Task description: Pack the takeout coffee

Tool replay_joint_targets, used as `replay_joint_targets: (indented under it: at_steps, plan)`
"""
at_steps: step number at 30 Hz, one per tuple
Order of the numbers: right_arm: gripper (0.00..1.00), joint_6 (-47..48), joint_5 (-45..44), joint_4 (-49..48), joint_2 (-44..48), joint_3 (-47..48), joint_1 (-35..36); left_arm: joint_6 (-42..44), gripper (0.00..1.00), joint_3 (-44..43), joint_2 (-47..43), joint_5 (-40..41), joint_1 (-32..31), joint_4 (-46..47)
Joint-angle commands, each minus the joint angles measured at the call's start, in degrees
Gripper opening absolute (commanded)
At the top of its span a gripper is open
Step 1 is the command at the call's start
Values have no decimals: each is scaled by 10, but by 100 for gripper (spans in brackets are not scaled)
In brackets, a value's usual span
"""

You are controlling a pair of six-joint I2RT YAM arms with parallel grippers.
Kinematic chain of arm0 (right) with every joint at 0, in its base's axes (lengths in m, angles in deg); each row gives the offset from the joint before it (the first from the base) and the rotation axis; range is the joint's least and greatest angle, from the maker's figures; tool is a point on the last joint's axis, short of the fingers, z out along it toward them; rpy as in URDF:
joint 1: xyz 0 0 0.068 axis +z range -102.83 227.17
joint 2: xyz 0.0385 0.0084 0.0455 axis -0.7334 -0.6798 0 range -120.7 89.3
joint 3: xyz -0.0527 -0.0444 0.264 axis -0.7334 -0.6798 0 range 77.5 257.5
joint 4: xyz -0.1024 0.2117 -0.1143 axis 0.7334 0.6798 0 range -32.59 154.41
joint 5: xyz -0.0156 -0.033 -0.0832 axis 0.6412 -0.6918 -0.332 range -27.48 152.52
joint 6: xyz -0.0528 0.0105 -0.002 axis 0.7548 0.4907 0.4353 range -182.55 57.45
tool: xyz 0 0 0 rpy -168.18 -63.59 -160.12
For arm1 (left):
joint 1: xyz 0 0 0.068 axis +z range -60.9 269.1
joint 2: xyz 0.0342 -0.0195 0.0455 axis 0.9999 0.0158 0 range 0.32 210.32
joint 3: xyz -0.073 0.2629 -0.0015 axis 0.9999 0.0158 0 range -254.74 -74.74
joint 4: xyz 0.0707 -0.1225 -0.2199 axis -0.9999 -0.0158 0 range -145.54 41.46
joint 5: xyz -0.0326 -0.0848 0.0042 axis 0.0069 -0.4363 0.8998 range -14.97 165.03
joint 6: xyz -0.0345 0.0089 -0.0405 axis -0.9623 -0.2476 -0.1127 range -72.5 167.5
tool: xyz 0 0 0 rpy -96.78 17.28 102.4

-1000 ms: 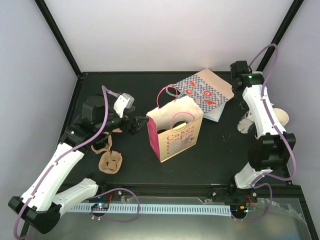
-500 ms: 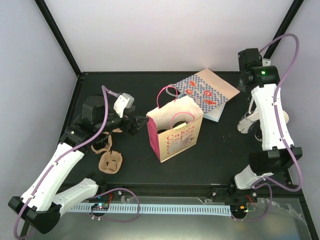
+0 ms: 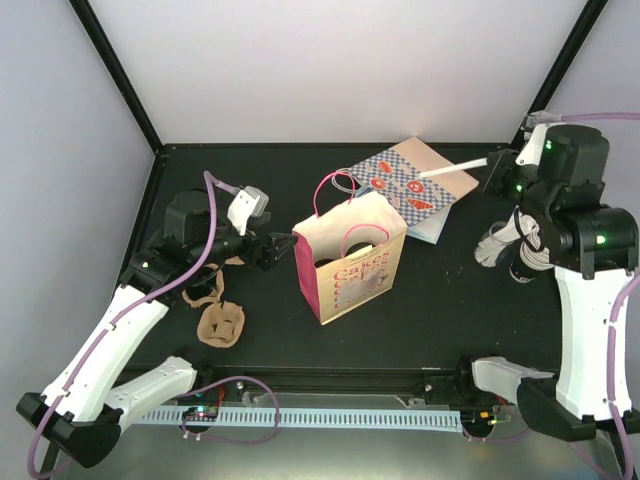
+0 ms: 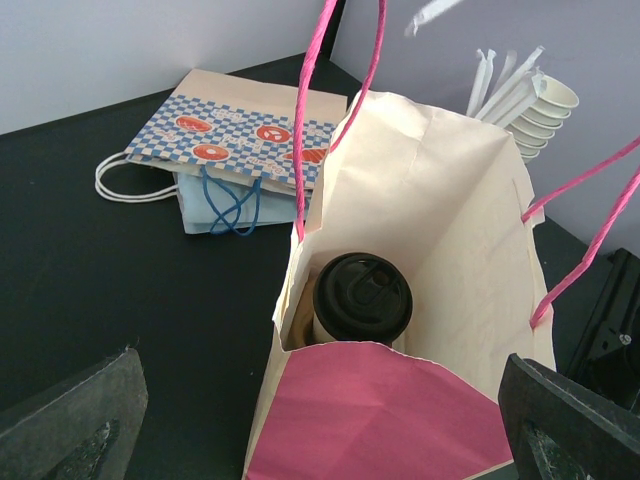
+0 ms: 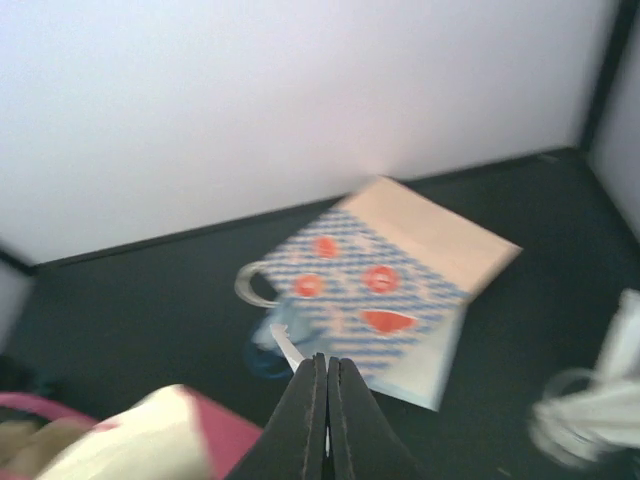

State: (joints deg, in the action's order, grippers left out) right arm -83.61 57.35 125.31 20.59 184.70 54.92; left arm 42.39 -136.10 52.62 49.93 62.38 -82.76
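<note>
The pink paper bag (image 3: 350,265) stands open in the middle of the table. In the left wrist view the takeout coffee (image 4: 362,297), a pale cup under a black lid, stands upright inside the bag (image 4: 400,420). My left gripper (image 3: 275,248) is open beside the bag's left side, with its fingers (image 4: 70,420) wide apart on either side of the bag's near wall. My right gripper (image 3: 492,160) hangs high at the back right, shut on a white wrapped straw (image 3: 450,168). The straw's end (image 5: 285,345) pokes out past the closed jaws.
A checkered paper bag (image 3: 415,185) lies flat behind the pink bag, on top of a blue one. A stack of nested cream cups (image 4: 540,110) and loose wrapped straws (image 3: 495,243) sit at the right edge. Brown cardboard cup carriers (image 3: 222,322) lie under my left arm.
My right arm has risen from the straws at the right edge and swung up, carrying the straw over the checkered bag. The left arm and pink bag have not moved.
</note>
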Motion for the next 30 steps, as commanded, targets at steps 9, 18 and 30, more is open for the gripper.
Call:
replay_joint_targets:
  at_steps: [9, 18, 30]
  plan:
    - [1, 21, 417, -110, 11, -7, 3, -5, 99, -28, 6, -6, -2, -10]
    - [1, 61, 378, -38, 23, -1, 3, -7, 99, -30, 7, -5, -2, -16]
    - [1, 97, 266, 49, 14, 8, 3, -15, 99, -28, 10, -10, -2, -15]
